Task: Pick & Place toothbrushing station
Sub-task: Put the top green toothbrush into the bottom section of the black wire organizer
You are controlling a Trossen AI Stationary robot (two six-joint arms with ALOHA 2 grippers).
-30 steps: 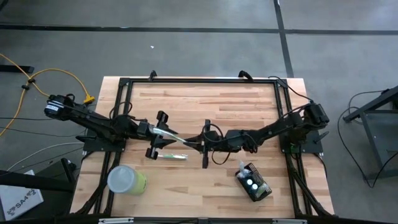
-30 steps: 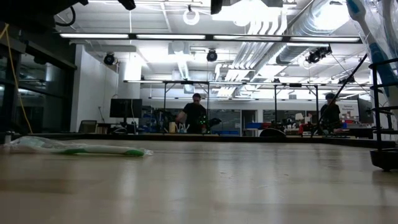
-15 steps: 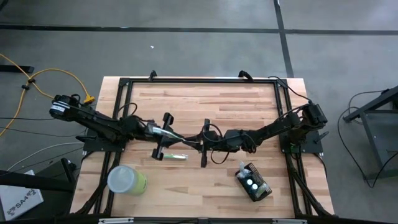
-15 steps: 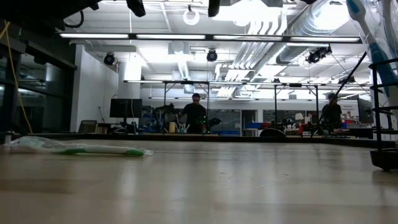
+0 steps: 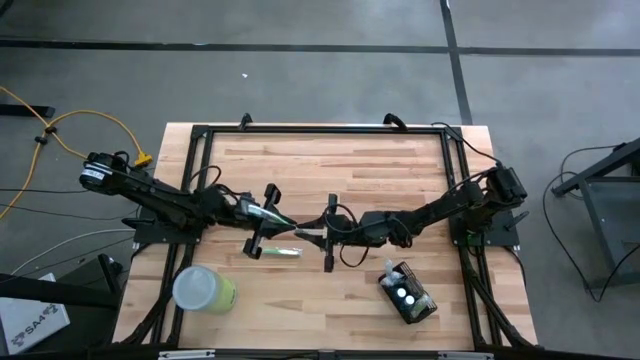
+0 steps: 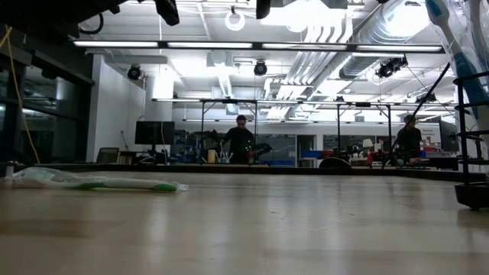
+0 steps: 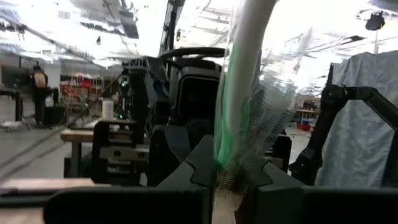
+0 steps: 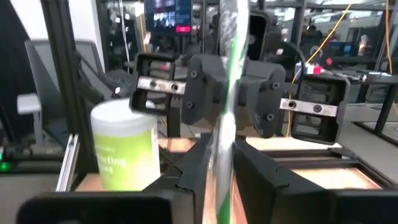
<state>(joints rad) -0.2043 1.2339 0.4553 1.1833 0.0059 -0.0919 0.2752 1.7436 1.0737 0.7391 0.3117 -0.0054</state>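
A toothbrush in a clear wrapper (image 5: 298,226), white with green, hangs in the air over the table's middle between my two grippers. My left gripper (image 5: 283,220) comes from the table's left and is shut near the brush's middle. My right gripper (image 5: 318,230) comes from the right and is opening at the brush's right end (image 8: 222,165). The toothbrushing station (image 5: 407,294), a black mesh holder with items in it, stands on the table near the right front. No gripper is near it. My left gripper pinches the wrapped toothbrush near its middle between its two fingers, coming about level from the table's left. The brush runs on past the fingertips toward the other gripper, clear of the table. My right gripper has the brush's right end (image 8: 224,146) between its two fingers, coming level from the table's right. The brush stands out beyond the fingertips, clear of the table.
A second wrapped toothbrush (image 5: 278,252) lies flat on the table just in front of the grippers, and shows in the low view (image 6: 99,183). A lime-green cup with a pale lid (image 5: 203,290) stands at the front left. People move in the room beyond the table.
My left gripper has gone a little toward the table's right, onto the middle of the brush held by my right gripper, and has shut on it. The brush has stayed in the air between the two.
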